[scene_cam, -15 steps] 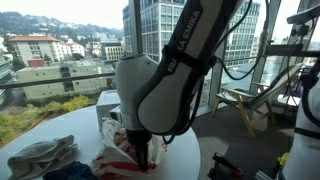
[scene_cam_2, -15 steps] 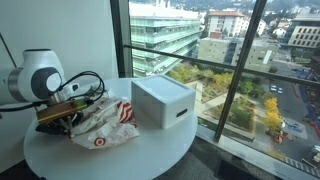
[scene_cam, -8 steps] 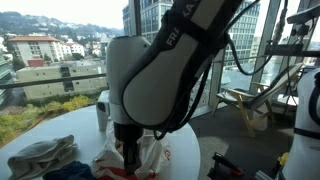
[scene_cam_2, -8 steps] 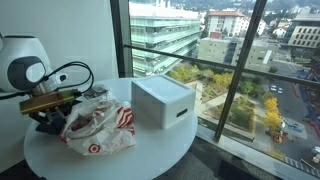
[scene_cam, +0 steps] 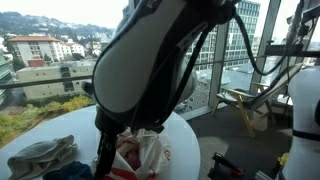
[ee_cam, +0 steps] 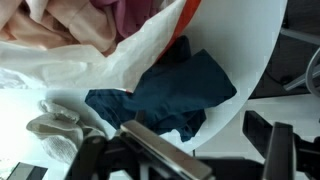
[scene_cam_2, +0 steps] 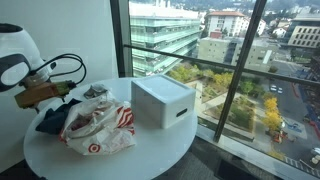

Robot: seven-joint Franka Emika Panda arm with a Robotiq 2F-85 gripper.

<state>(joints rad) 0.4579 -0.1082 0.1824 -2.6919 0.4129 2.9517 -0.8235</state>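
Claw [scene_cam_2: 45, 102], jaws apart, hangs over dark blue cloth [ee_cam: 170, 95] at frame left by white bag [scene_cam_2: 105, 125]; prob. best to move straight up/down, w/o snagging bag.

The bag [scene_cam_2: 105, 130] is white with red print, the cloth [ee_cam: 175, 90] dark blue, box [scene_cam_2: 162, 102] and table [scene_cam_2: 150, 152] white.

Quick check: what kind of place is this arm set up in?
Probably an upper-floor office or lab in a city tower: floor-to-ceiling windows look down on rooftops and trees, and a round white table stands by the glass.
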